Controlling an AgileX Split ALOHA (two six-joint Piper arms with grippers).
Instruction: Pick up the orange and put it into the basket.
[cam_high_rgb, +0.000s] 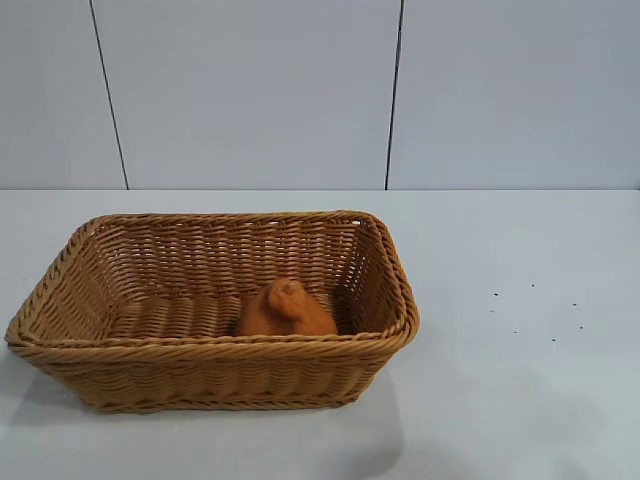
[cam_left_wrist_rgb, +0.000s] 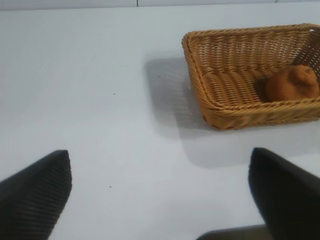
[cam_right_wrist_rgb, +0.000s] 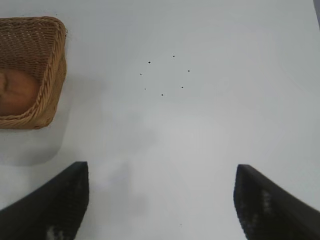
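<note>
Fingers of the right end effector (cam_right_wrist_rgb: 160, 200) stand wide apart in the right wrist view, dark wedges at the lower corners with nothing but bare worktop (cam_right_wrist_rgb: 210, 130) between them. The left end effector (cam_left_wrist_rgb: 160, 195) is also spread wide and holds nothing, over bare worktop.

From the right end effector, the basket (cam_right_wrist_rgb: 47, 75) lies at the upper left of the right wrist frame, well apart from the fingers, and the orange (cam_right_wrist_rgb: 17, 92) shows inside it against the near wall. From the left end effector, the basket sits at the upper right of the left wrist frame, also well apart.

In the exterior view the orange (cam_high_rgb: 285, 310) rests on the basket floor, toward the lower right part of the basket's inside, close to the front wall, its knobbly bump pointing up. The basket's (cam_high_rgb: 210, 345) long axis runs left to right across the frame. Neither arm shows in that view.

Judged from this, the orange is already placed and no reach remains; nothing stands in either arm's way. A few small dark specks (cam_right_wrist_rgb: 162, 75) mark the worktop to the right of the basket.
</note>
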